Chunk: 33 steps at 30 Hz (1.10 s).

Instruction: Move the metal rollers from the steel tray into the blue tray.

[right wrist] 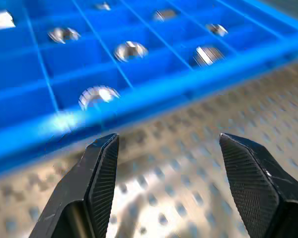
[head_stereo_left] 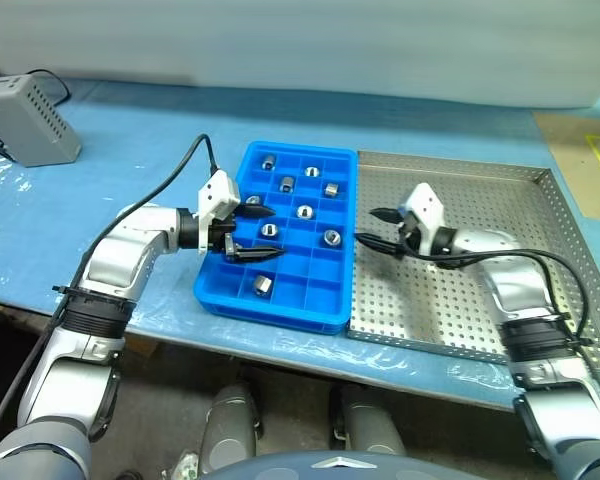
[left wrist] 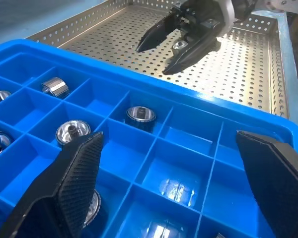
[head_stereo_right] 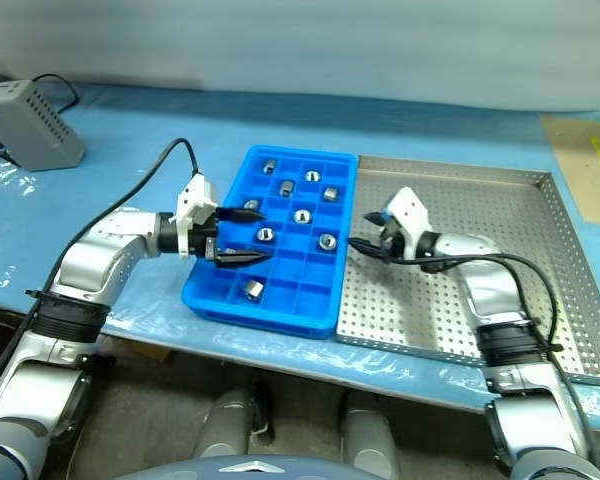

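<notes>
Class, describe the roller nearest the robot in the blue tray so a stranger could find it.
Start at the blue tray, left of the steel tray. Go to its row nearest the robot. One roller lies there alone, apart from the others farther back.

Silver-grey arms with black cables, white wrist housings, black two-fingered tools point(head_stereo_left: 375, 228)

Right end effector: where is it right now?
In the left eye view the right end effector hovers open and empty over the steel tray, beside the blue tray's right wall, tips pointing toward it.
</notes>
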Motion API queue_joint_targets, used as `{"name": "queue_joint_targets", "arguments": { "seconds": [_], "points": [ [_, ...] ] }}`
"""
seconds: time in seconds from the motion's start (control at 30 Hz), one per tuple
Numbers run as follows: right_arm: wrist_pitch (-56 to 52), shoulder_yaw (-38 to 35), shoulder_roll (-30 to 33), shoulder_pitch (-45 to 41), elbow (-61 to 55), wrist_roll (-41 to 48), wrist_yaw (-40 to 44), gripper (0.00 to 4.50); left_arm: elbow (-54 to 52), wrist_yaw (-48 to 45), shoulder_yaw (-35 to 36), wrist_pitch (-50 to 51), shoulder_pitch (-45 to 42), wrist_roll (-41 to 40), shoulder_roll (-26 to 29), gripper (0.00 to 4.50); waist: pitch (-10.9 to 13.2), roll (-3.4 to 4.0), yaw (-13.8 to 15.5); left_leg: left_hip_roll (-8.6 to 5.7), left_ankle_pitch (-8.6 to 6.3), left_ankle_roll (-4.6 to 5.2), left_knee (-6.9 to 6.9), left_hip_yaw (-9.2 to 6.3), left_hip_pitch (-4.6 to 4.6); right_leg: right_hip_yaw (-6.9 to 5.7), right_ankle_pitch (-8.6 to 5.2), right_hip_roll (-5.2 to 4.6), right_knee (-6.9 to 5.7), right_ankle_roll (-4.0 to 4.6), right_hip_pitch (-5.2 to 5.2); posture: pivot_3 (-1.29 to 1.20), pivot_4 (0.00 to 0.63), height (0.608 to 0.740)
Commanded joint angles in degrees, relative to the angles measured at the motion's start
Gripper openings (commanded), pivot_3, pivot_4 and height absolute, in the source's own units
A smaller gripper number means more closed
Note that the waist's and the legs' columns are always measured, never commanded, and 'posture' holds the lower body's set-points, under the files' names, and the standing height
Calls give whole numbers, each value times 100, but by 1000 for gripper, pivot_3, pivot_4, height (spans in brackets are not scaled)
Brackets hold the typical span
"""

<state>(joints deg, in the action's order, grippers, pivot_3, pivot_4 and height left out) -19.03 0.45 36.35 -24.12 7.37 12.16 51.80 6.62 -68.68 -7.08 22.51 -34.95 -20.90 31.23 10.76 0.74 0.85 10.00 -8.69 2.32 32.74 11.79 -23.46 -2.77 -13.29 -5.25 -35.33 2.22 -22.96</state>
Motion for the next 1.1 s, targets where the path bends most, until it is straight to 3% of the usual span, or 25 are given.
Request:
{"name": "queue_joint_targets", "arguments": {
  "seconds": [0.03,0.3,1.07,1.1],
  "points": [
    [32,-446,247,164,-154,94,-126,3302,35,-21,-8,-169,-132,11,-94,4500,0,0,-24,1,0,0,0,0,0,0,0,1,0,0,0,-310,150,740],
    [165,-973,341,291,178,70,-563,3302,329,-81,-59,-372,-224,122,-276,4500,0,0,-190,2,0,1,0,0,1,0,0,6,2,0,-2,-333,150,740],
    [563,-614,140,506,1217,-227,-569,3302,419,-57,-14,-444,-158,195,-262,4500,-1,1,-170,4,-5,9,4,0,-3,-1,0,9,9,0,0,-303,150,740],
    [571,-616,119,503,1209,-212,-558,2892,403,-48,-15,-435,-152,192,-265,4500,-1,1,-170,4,-5,9,4,1,-3,-1,0,9,9,0,0,-303,150,740]
  ]
}}
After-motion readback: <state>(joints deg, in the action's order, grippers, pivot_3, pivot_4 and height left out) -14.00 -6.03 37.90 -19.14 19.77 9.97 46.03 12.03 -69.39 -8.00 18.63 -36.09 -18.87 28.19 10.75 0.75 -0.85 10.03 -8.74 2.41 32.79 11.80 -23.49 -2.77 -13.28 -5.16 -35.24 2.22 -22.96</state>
